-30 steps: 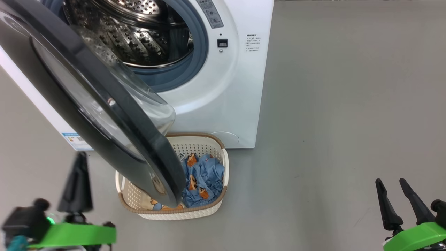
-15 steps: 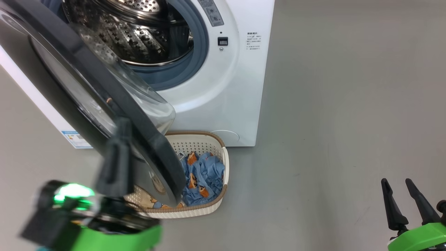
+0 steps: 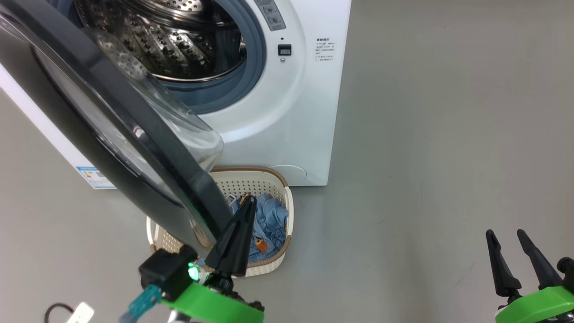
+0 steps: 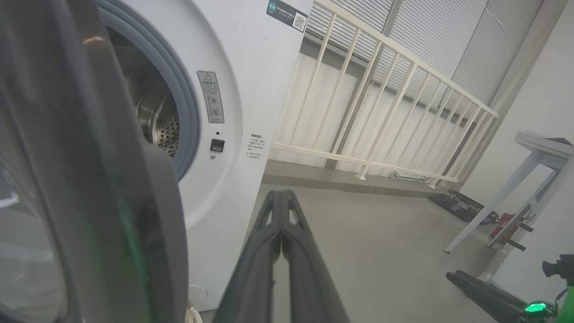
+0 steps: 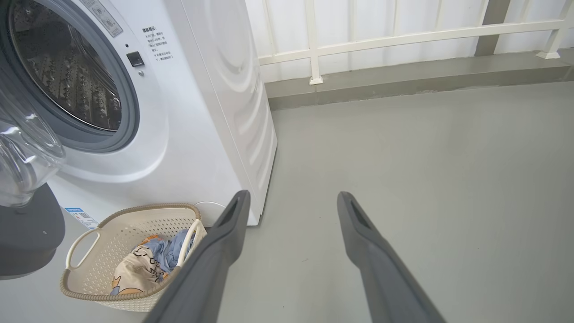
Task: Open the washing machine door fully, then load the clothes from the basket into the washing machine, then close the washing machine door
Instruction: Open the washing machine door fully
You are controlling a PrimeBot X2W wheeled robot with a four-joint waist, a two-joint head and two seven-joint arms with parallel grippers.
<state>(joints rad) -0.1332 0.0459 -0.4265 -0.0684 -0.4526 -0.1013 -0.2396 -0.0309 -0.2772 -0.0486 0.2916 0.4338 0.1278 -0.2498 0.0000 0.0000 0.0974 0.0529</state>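
Washing machine door (image 3: 116, 112) open; left end effector (image 3: 249, 202) closed, empty; right end effector (image 3: 505, 234) spread.

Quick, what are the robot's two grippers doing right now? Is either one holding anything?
Left gripper: closed, holding nothing.
Right gripper: open, holding nothing.

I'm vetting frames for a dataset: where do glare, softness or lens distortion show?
Head view: sharp, small glints on the washing machine door. Left wrist view: that door looms close, out of focus, with a green reflection; the railing bars splay, wide-angle. Right wrist view: bright highlights on the door's glass bulge.
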